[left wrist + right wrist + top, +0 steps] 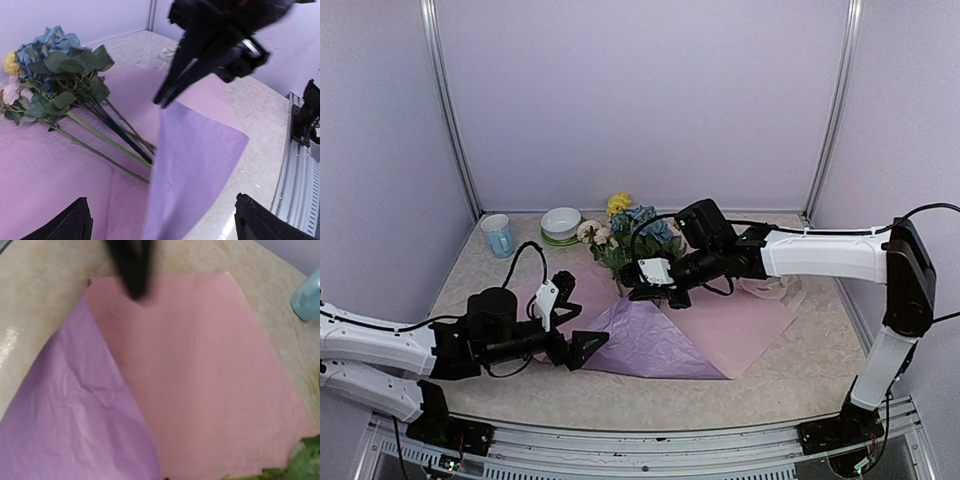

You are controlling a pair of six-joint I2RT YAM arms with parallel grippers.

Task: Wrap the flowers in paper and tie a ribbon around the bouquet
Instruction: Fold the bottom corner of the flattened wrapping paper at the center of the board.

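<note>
The paper (pixel 740 325) lies spread on the table, pink side up, with its lilac underside folded up as a flap (pixel 195 165). My right gripper (pixel 161 100) is shut on the flap's raised peak and holds it above the stems. The flowers (pixel 620 235) lie on the sheet with their heads toward the back; the green stems (pixel 110 137) run under the flap. My left gripper (pixel 170 222) is open wide at the flap's left side, with nothing between its fingers. In the right wrist view the lilac flap (pixel 65 415) sits beside the pink sheet (pixel 200 365). A cream ribbon (pixel 778 292) lies bunched behind the right forearm.
A blue mug (pixel 498 236) and a white bowl on a green saucer (pixel 561 223) stand at the back left. The metal rail (pixel 300 165) runs along the table's near edge. Enclosure walls close off the back and sides.
</note>
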